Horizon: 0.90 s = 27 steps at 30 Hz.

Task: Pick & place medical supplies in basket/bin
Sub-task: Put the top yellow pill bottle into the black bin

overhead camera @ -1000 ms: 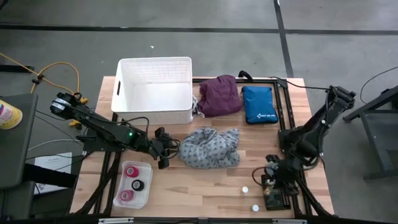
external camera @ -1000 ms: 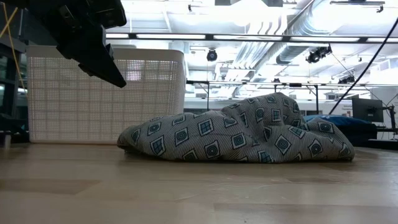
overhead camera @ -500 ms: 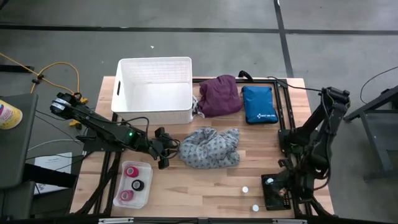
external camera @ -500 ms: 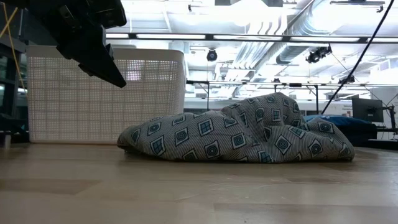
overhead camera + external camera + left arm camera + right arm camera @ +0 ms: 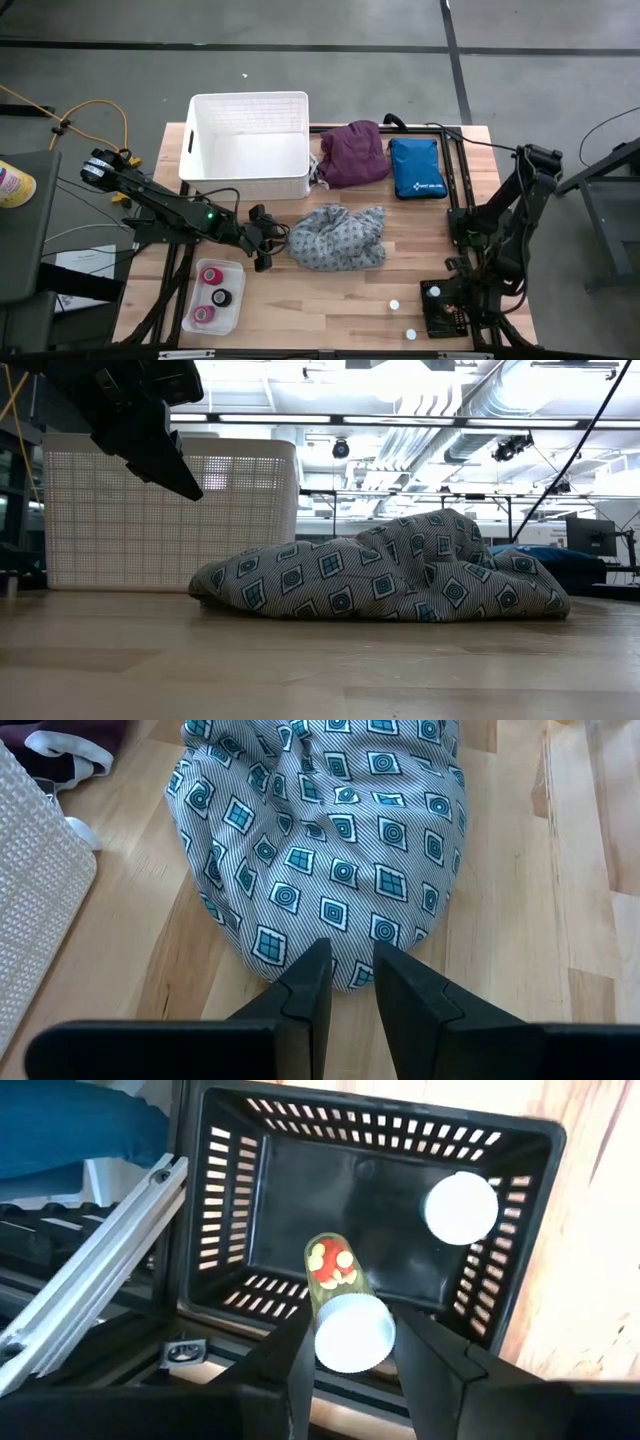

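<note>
A white-capped vial (image 5: 345, 1305) of red and yellow pills sits clamped between the fingers of my right gripper (image 5: 350, 1342), above a small black slotted bin (image 5: 240, 1210) holding another white cap (image 5: 461, 1207). Wooden table (image 5: 340, 300). My left gripper (image 5: 348, 982), fingers narrowly parted and holding nothing, hangs beside the dotted grey cloth (image 5: 330, 830).

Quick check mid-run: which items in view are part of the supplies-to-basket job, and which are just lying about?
Job:
white basket, grey patterned cloth, purple cloth, tape rolls, loose vials, pill vial in the right end effector.

Lying about:
clear tray, black crate, yellow cable; blue pouch, possibly a supply too.
</note>
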Tool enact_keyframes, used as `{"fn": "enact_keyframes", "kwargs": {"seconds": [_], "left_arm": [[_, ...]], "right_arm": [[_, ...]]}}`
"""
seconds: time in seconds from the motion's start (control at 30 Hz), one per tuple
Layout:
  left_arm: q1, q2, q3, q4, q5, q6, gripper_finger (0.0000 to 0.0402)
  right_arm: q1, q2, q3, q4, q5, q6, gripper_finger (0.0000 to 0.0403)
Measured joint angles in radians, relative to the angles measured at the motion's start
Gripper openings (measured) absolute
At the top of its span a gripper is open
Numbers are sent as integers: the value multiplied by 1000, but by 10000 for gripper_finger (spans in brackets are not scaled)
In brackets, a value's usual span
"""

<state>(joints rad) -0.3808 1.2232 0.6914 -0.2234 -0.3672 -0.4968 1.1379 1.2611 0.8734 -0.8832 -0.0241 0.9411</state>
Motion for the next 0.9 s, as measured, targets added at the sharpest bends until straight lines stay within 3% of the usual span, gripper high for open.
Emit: {"fn": "enact_keyframes", "kwargs": {"seconds": [0.6,0.9], "left_arm": [[0,0,0,0,0,0,74],[0,0,0,0,0,0,74]], "right_arm": [[-48,147,0,-51,-54,-85,111],[-48,159,0,-57,-54,-82,111]]}}
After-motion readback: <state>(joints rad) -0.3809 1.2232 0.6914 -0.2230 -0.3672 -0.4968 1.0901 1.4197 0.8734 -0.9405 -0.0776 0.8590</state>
